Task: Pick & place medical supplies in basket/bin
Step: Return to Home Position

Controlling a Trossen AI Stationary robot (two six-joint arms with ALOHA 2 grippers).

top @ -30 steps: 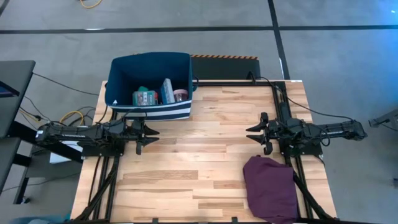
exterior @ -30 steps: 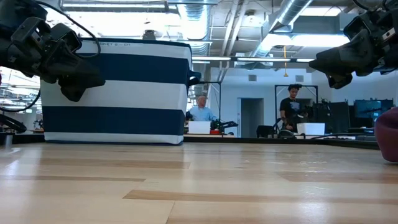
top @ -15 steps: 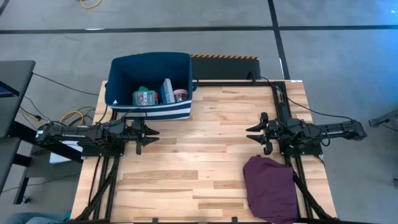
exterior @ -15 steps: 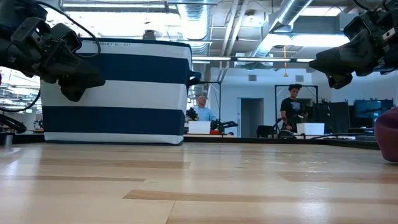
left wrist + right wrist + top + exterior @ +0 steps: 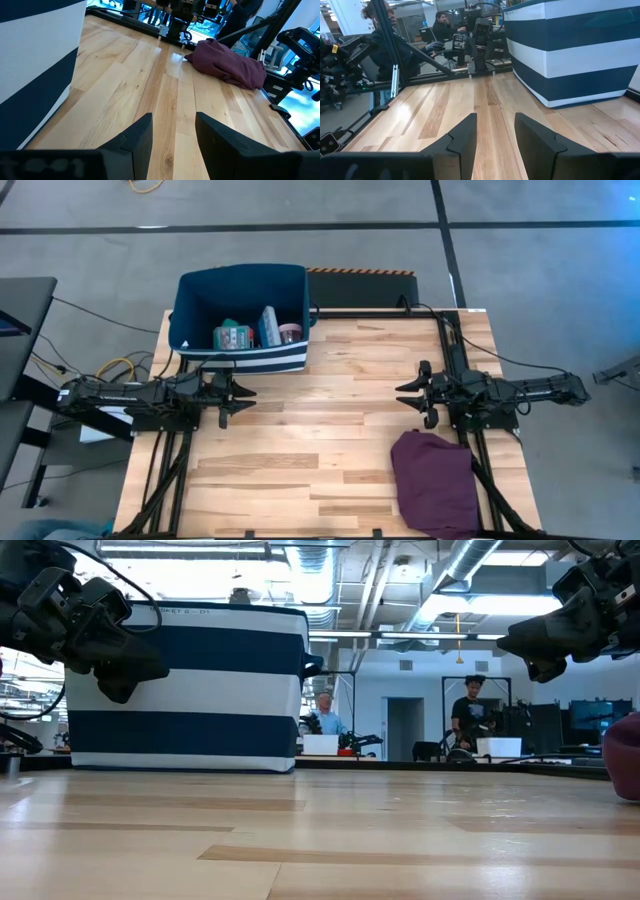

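Observation:
The navy-blue bin (image 5: 240,315) with white stripes stands at the table's far left; it also shows in the low view (image 5: 185,690). Inside it lie a green-red flat box (image 5: 233,336), a light-blue pill organizer (image 5: 270,326) and a pink cup (image 5: 290,333); other items are hidden. My left gripper (image 5: 240,392) hovers open and empty at the table's left side, just near of the bin. My right gripper (image 5: 410,392) hovers open and empty at the right side. Each wrist view shows an open gap between the fingers (image 5: 172,135) (image 5: 495,135).
A purple cloth (image 5: 435,480) lies bunched at the table's near right corner, also in the left wrist view (image 5: 227,62). The wooden table (image 5: 320,430) is bare between the arms. People sit and stand in the room beyond the table (image 5: 470,715).

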